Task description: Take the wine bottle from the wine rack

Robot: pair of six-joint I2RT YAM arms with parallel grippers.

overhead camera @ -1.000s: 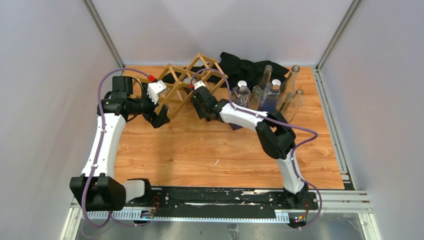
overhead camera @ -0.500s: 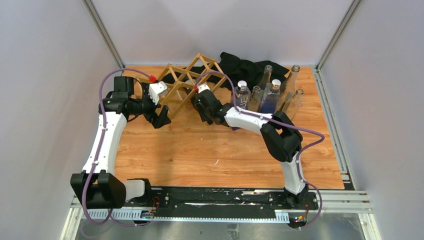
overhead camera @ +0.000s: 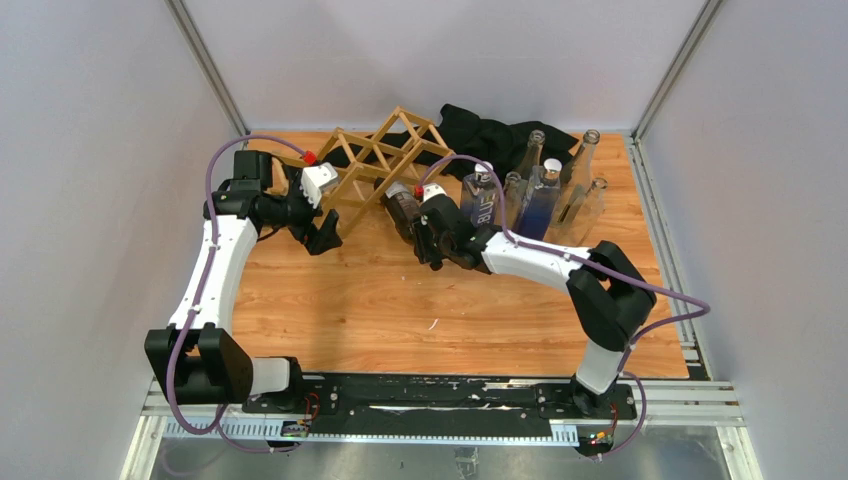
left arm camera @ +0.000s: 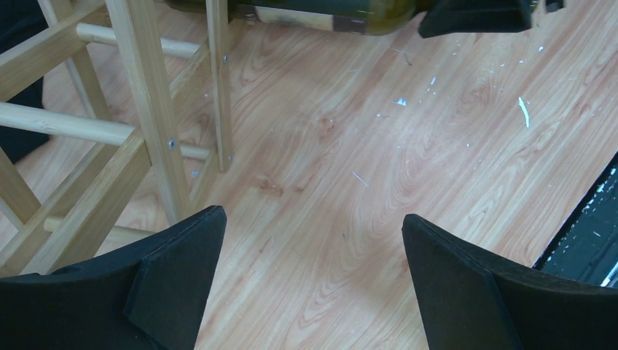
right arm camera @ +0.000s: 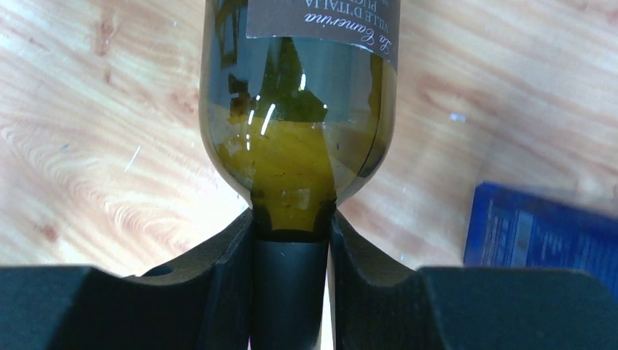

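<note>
The wine bottle (overhead camera: 402, 205) is dark green glass with a brown label and lies level just above the table. My right gripper (overhead camera: 420, 228) is shut on its black-capped neck. In the right wrist view the bottle (right arm camera: 299, 109) points away from me, and my right gripper (right arm camera: 291, 244) pinches the neck on both sides. The light-wood lattice wine rack (overhead camera: 380, 158) stands at the back, and the bottle's base end is at its near side. In the left wrist view the bottle (left arm camera: 328, 14) passes behind a slat of the rack (left arm camera: 149, 117). My left gripper (overhead camera: 322, 236) hangs open by the rack's near-left foot, with only floor between the fingers of the left gripper (left arm camera: 313, 222).
Several glass bottles (overhead camera: 545, 185) stand at the back right, one with a blue label (overhead camera: 483, 207) close to my right wrist. A black cloth (overhead camera: 490, 132) lies behind the rack. The wooden tabletop (overhead camera: 400, 310) ends at side rails.
My right gripper has shut on the bottle's neck and drawn the bottle toward the near right, out from the rack. The left arm has hardly moved.
</note>
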